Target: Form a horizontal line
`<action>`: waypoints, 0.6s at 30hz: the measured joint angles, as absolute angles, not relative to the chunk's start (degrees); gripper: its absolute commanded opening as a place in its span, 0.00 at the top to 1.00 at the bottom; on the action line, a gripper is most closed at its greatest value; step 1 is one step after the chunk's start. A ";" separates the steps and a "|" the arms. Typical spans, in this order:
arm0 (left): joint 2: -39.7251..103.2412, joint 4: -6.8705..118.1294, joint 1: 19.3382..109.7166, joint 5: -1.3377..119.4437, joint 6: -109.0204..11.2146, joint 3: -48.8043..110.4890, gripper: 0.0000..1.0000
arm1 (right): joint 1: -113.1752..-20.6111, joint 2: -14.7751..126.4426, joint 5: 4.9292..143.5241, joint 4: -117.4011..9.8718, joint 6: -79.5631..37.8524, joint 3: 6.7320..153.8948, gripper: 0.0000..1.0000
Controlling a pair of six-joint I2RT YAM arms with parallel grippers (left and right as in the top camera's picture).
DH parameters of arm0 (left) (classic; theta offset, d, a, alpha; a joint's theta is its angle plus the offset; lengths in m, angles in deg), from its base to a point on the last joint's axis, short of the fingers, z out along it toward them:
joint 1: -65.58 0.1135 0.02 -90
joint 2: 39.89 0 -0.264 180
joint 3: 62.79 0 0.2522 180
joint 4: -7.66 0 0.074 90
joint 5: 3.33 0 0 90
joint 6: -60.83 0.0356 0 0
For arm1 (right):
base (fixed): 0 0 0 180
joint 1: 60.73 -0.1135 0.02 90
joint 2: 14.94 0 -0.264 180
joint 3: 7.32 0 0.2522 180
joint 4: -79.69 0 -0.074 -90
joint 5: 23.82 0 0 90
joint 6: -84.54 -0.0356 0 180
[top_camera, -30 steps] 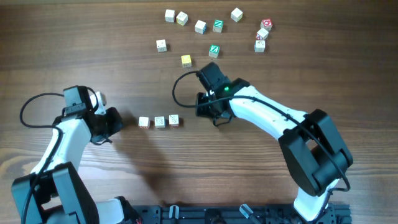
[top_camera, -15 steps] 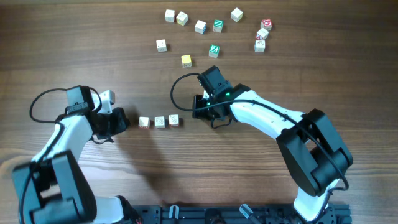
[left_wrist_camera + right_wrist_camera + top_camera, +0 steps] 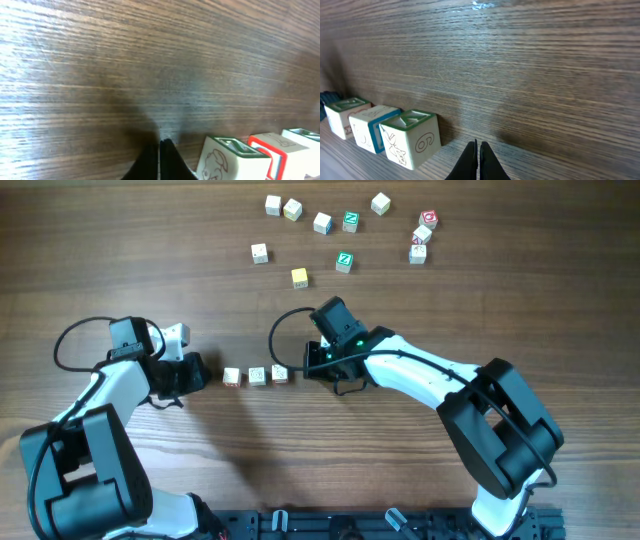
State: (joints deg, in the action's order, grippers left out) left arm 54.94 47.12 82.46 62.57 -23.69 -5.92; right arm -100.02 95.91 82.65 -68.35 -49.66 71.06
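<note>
Three cubes side by side make the horizontal line left of the overhead frame's centre, with the left gripper just off its left end and the right gripper just off its right end, both with fingers pressed together and holding nothing

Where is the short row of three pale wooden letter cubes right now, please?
In the overhead view, the row of three pale wooden letter cubes sits left of centre, between the left fingers and the right fingers, both pairs shut.
</note>
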 measured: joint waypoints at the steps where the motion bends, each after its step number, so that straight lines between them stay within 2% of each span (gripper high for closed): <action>1: 55.00 47.03 82.46 62.57 -22.75 -5.92 0.96 | -100.02 95.91 82.65 -68.49 -50.27 71.01 0.95; 18: 55.13 45.39 81.85 62.55 -17.31 -5.92 0.96 | -103.65 95.91 82.67 -72.73 -51.67 70.95 0.93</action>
